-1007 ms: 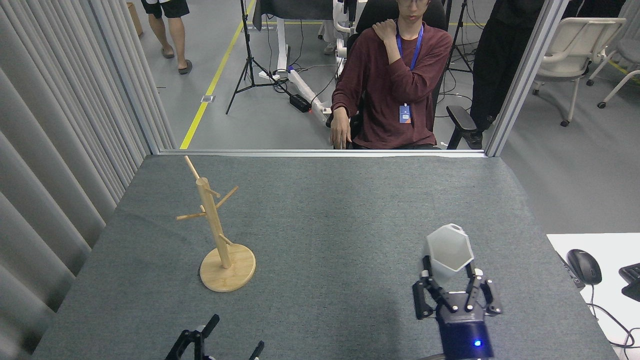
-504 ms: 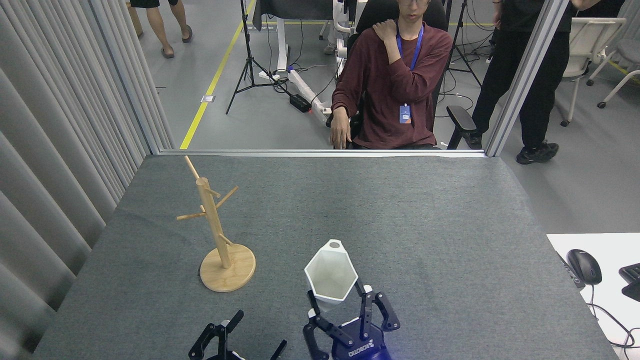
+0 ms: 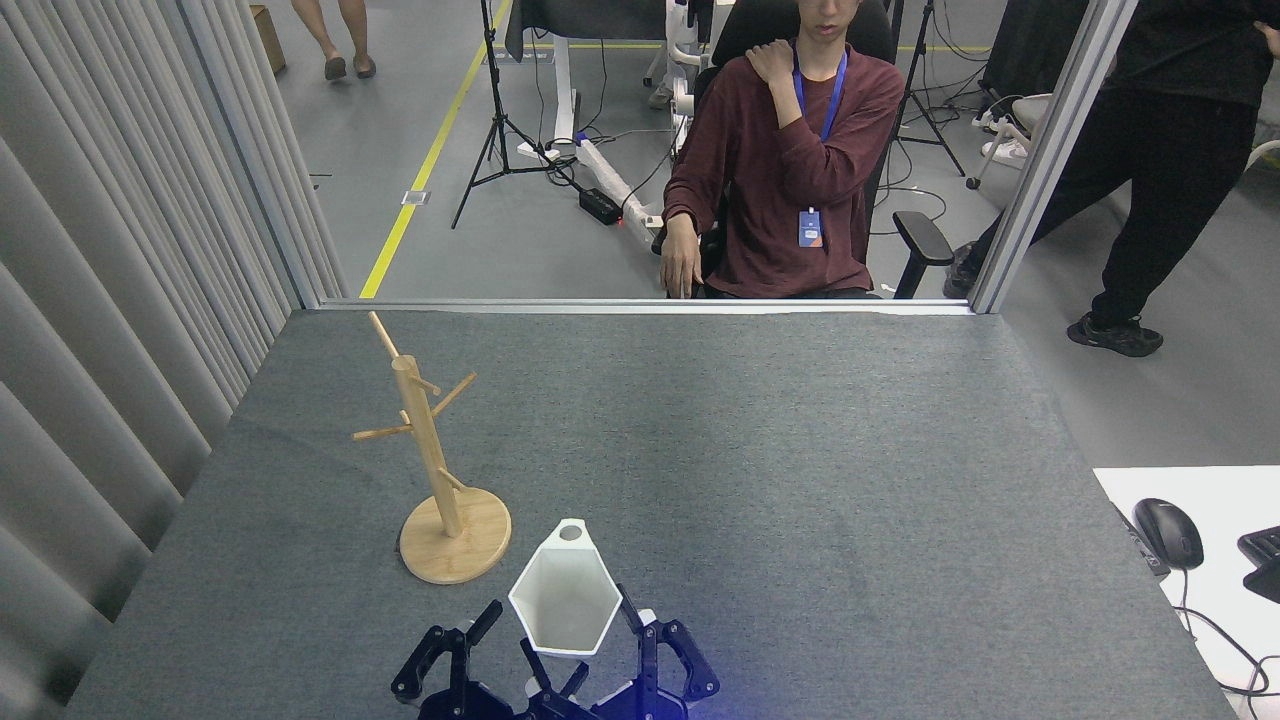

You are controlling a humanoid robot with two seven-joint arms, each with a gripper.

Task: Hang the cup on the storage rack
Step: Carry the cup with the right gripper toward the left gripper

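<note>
The right gripper [image 3: 580, 640] grips the white cup [image 3: 565, 598] near the rack [image 3: 440, 480]; left gripper [image 3: 480, 650] jaws spread; no readable writing.

white faceted cup [image 3: 565, 600] mouth-up, just beside upright bamboo rack [image 3: 440, 480]

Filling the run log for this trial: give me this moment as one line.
phase: carry | right gripper: shut on cup | left gripper: open, beside cup | storage rack: pegs empty
</note>
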